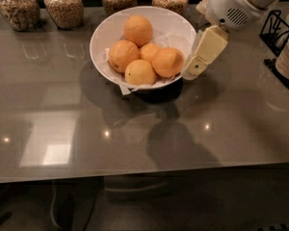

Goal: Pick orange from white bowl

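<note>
Camera view: claw (192, 70) hovers at the white bowl's (99, 38) rim. Can't tell if it's open or closed; nothing visibly held. Nearest orange (167, 61) sits just inside the rim beside the claw tip, touching its neighbours. Expect firm, fairly light, prone to roll. You'd grip across its widest middle, from above.

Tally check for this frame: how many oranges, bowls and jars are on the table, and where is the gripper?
Oranges: 5, all in the bowl
White bowl: 1
Glass jars: 4, along the back edge
Total: 10
Gripper: just outside the bowl's rim, on the picture's right.
</note>
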